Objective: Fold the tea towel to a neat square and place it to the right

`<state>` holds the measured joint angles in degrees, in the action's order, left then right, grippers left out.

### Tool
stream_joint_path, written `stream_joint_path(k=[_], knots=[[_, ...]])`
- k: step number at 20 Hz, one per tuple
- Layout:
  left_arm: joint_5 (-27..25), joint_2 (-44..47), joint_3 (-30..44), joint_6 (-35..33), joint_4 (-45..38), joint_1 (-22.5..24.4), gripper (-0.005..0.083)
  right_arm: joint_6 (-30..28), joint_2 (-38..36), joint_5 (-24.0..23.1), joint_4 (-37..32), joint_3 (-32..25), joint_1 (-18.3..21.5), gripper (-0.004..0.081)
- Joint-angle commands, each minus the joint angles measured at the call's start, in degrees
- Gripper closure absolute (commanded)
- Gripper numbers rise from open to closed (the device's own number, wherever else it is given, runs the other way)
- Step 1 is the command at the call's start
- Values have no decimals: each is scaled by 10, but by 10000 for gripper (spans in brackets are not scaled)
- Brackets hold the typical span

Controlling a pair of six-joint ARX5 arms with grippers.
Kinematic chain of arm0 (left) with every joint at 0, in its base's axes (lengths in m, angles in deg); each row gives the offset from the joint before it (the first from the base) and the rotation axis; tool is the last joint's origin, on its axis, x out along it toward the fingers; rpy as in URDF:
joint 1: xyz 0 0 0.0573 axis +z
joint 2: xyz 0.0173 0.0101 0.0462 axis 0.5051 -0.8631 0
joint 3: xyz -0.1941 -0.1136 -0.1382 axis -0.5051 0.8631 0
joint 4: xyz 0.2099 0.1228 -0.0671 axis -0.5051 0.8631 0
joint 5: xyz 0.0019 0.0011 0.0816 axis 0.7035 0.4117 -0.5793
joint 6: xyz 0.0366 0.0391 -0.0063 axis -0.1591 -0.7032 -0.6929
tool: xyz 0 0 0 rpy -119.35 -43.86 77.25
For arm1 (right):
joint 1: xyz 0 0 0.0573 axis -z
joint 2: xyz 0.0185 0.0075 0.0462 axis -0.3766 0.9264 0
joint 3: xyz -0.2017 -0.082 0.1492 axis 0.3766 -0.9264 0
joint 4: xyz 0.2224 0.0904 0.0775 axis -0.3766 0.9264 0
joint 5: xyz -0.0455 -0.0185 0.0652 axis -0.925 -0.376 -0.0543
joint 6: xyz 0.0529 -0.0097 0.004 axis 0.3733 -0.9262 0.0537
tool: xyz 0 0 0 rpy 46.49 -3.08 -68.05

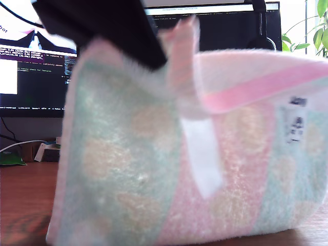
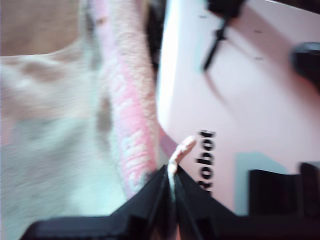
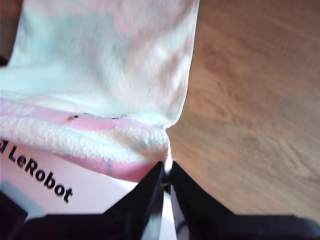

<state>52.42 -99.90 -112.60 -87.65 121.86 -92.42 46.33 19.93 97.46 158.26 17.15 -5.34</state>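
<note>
While the tea towel (image 1: 154,169) is hanging close before the exterior view, bottom fold near the table (image 1: 20,205), we are pinching its upper edge in both closed grippers: my first gripper (image 2: 172,192), my second gripper (image 3: 166,182); monitor (image 1: 36,77) behind.

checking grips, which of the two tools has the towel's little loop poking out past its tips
My first tool: a thin pink loop sticks up past its closed tips. My second tool pinches only a plain corner of the tea towel.

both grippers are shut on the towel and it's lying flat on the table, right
Not flat. The exterior view shows the tea towel lifted and hanging, only its lower edge near the table. My first gripper and my second gripper do each have their jaws shut on its edge.
</note>
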Motion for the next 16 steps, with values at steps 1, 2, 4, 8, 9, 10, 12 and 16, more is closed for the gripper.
stream_joint_path(k=[1,2,4,8,9,10,12,16], knots=[[-5,6,16,1,-19,13,795,4,13,-4,-23,-5,1,783],[-8,6,16,0,-32,24,795,4,23,-4,-39,-5,1,783],[2,6,16,0,-71,45,795,3,45,-5,-54,-5,1,783],[14,5,16,-1,-105,61,795,3,87,1,-108,-5,1,783],[13,5,16,-1,-98,69,795,3,99,5,-119,-5,1,783],[12,5,16,-1,-85,78,795,3,111,7,-124,-5,1,783],[0,5,16,-13,-58,101,795,2,132,9,-140,-5,1,783],[-26,5,16,-16,-47,151,795,3,172,11,-209,-5,1,783]])
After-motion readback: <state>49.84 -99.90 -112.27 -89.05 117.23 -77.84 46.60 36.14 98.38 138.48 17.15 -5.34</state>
